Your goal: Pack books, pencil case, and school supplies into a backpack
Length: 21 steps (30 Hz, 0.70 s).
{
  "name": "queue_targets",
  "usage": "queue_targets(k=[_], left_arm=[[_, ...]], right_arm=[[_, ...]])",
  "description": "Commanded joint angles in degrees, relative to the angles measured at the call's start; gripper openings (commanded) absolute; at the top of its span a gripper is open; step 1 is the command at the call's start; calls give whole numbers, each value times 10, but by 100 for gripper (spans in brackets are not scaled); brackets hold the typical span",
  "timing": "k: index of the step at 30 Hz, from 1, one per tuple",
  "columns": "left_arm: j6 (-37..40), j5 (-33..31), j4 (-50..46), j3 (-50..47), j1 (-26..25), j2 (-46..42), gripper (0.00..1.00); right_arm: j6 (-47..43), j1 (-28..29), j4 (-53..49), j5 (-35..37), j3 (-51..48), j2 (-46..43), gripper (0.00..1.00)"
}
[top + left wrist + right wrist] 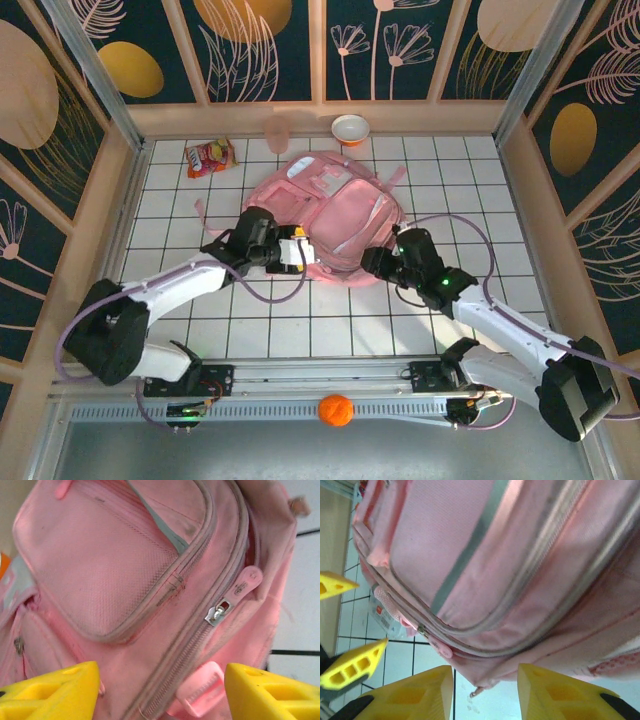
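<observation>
The pink backpack [335, 210] lies flat in the middle of the tiled table, front pockets up. My left gripper [298, 250] is at its near left edge, and its yellow fingers [55, 692] stand open over a zip track and a pink buckle [202, 690], gripping nothing. A metal zip puller [220, 611] sits just above. My right gripper [376, 262] is at the near right edge, open, with a corner of backpack [520, 570] fabric hanging loose between its fingers [415, 695]. A translucent whitish piece with a red mark [384, 614], seemingly the pencil case, peeks out beside the backpack. Books and school supplies are hidden.
A red-and-yellow snack packet [210, 157] lies at the back left. A pink cup [277, 130] and an orange-rimmed bowl [350, 129] stand against the back wall. An orange ball [336, 410] rests on the rail between the arm bases. Wooden walls enclose the table.
</observation>
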Motion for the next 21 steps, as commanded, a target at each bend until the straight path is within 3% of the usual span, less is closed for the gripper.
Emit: queue_targets(k=[1,7,9,11,15,18,21], left_arm=[[113,10,-15,33,0,38,66],[161,-10,-81,92,0,110,61],[164,-6,-74,93,1,119,52],[167,-2,-85,101,0,133,35],[160,12,-113,108,-4,145,20],[130,38,-97,91,-14,138,0],[75,73,-50,64,-27,124,0]], right_arm=[[14,-21,40,-58,-12,-1,38],[9,-59,54,-97,-26,12,37],[3,-74,57,-110,-30,14,37],[-5,-95,63,-127,-36,17,37],[-30,-139,58,-148,-42,21,36],[-54,-176,45,-165,-42,25,35],[-81,-219,36,-184,-40,28,36]])
